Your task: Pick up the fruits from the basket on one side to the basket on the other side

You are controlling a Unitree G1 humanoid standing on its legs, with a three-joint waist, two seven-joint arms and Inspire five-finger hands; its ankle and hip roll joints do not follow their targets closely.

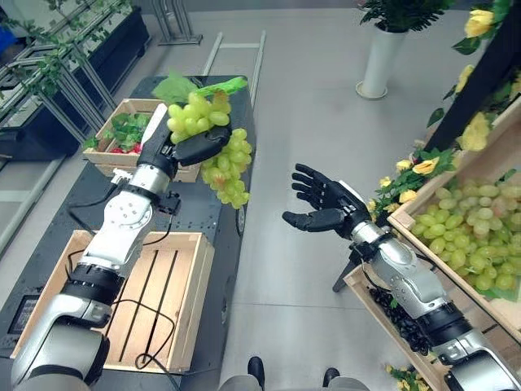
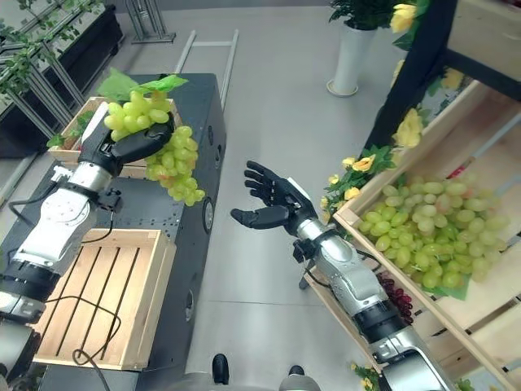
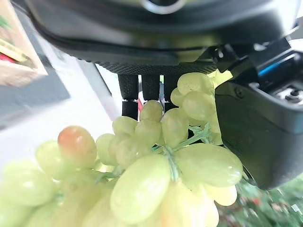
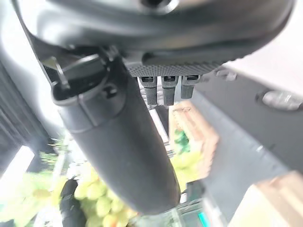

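Note:
A bunch of green grapes (image 1: 220, 138) hangs from my left hand (image 1: 194, 147), whose fingers and thumb are curled round it, above the right edge of the dark table (image 1: 89, 204). In the left wrist view the grapes (image 3: 156, 170) sit between the thumb and fingers. My right hand (image 1: 326, 205) hovers open over the floor between table and shelf, palm up, holding nothing. An empty wooden crate (image 1: 155, 293) lies on the table near me. A slanted wooden crate (image 2: 391, 244) on my right holds many green grapes (image 2: 423, 236).
A wooden crate (image 1: 122, 134) with green leaves and red fruit stands at the table's far end. Dark grapes (image 1: 399, 322) lie in a lower crate on the right shelf. Yellow flowers (image 1: 423, 167) trim the shelf. A white planter (image 1: 378, 61) stands on the floor beyond.

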